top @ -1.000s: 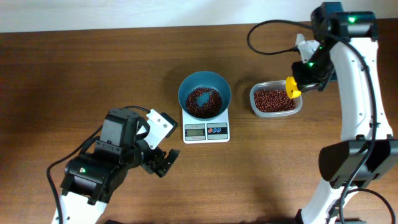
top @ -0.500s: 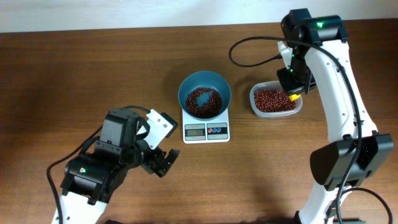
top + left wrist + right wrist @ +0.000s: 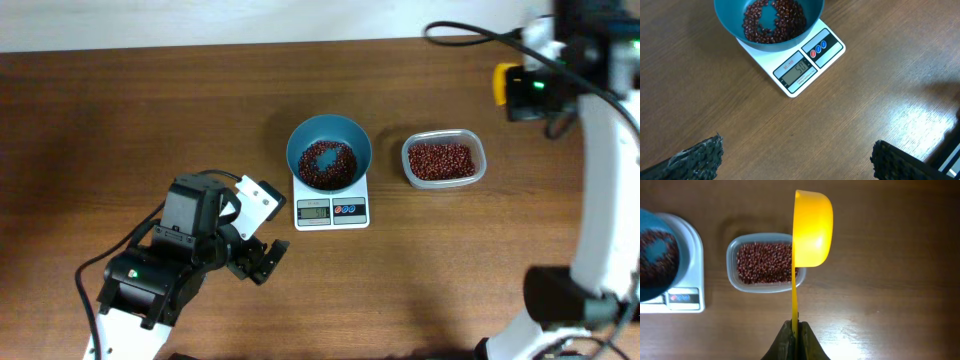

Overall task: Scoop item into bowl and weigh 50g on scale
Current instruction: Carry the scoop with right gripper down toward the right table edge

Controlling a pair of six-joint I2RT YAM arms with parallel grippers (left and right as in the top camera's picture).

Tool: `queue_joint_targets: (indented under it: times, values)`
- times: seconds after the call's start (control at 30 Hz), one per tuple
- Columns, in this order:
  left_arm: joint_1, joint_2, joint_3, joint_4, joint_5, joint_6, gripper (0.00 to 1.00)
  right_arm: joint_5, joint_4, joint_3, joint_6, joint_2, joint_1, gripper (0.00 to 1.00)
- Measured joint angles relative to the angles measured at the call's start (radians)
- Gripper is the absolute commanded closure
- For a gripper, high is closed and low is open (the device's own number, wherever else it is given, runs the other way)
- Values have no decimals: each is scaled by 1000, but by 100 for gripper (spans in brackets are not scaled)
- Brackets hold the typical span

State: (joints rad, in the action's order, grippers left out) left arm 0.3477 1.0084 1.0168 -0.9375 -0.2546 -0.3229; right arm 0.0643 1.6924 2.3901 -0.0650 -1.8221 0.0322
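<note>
Overhead view: teal bowl [image 3: 329, 135] of beans [image 3: 327, 165] seated on the scale [image 3: 331, 208] in the middle of the desk [image 3: 150, 120] for direct weighing, clear tub [image 3: 444, 160] of spare beans just beside it, left gripper [image 3: 258, 262] wide open and empty, parked well apart. Right wrist view alone: right gripper [image 3: 794, 336] clamped tight on the handle of a yellow scoop [image 3: 812, 227] turned on its side, clear of the tub. Left wrist view alone: display [image 3: 796, 70] legible, apparently near target.

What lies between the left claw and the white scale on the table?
Only bare wooden table: the left wrist view shows nothing between the left claw and the scale.
</note>
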Motion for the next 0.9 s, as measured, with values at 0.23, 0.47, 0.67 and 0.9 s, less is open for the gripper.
queue_joint_targets:
  times: [0.23, 0.47, 0.67, 0.9]
  values:
    - [0, 0, 0, 0, 0, 0, 1, -3, -1, -15, 77, 331, 9, 96]
    - [0, 0, 0, 0, 0, 0, 1, 209, -43, -388, 323, 726, 9, 96]
    - [0, 1, 0, 0, 0, 0, 1, 235, -347, -951, 463, 895, 9, 96]
    - [0, 1, 0, 0, 0, 0, 1, 219, -604, -1326, 585, 1084, 9, 96]
